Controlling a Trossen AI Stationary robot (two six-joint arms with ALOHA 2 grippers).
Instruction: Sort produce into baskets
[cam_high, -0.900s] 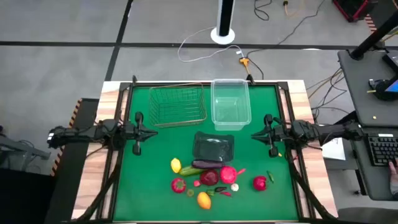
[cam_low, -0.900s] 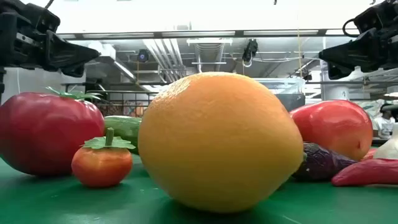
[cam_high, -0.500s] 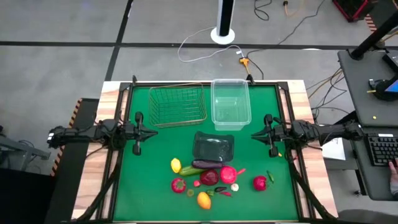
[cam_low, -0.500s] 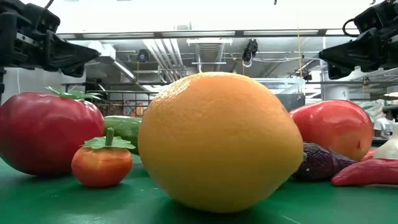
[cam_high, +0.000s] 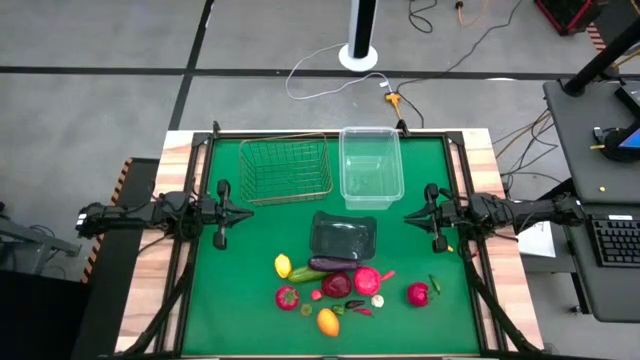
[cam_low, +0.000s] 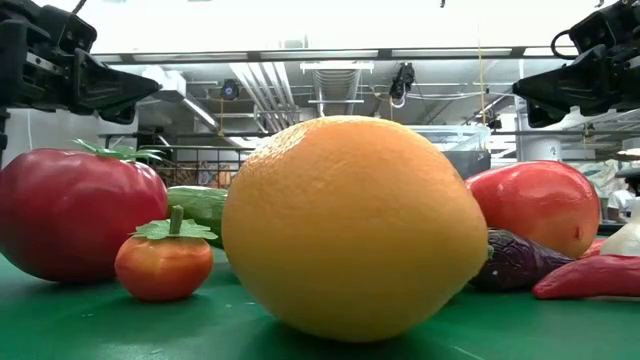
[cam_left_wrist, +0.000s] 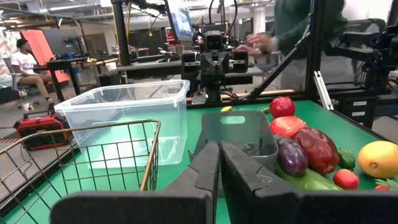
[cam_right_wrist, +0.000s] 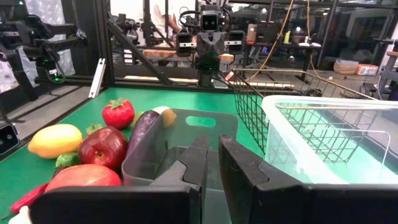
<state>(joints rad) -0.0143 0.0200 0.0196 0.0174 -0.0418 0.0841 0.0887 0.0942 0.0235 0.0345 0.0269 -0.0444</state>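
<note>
The produce lies in a cluster on the green mat near the table's front edge: a lemon (cam_high: 283, 266), a cucumber (cam_high: 308, 274), an eggplant (cam_high: 333, 263), red round ones (cam_high: 367, 279), an orange one (cam_high: 327, 321) and a lone red one (cam_high: 418, 294). Behind them sit the dark tray (cam_high: 344, 236), the wire basket (cam_high: 287, 168) and the clear tub (cam_high: 371, 165). My left gripper (cam_high: 250, 213) hovers shut at the mat's left side, above the mat. My right gripper (cam_high: 406, 215) hovers shut at the right side. Both point level toward the middle and hold nothing.
A black frame rail (cam_high: 330, 133) borders the mat. Bare mat lies between each gripper and the tray, and at the near corners. Beyond the table a person (cam_left_wrist: 292, 25) works at a bench, and a desk with a keyboard (cam_high: 612, 240) stands to the right.
</note>
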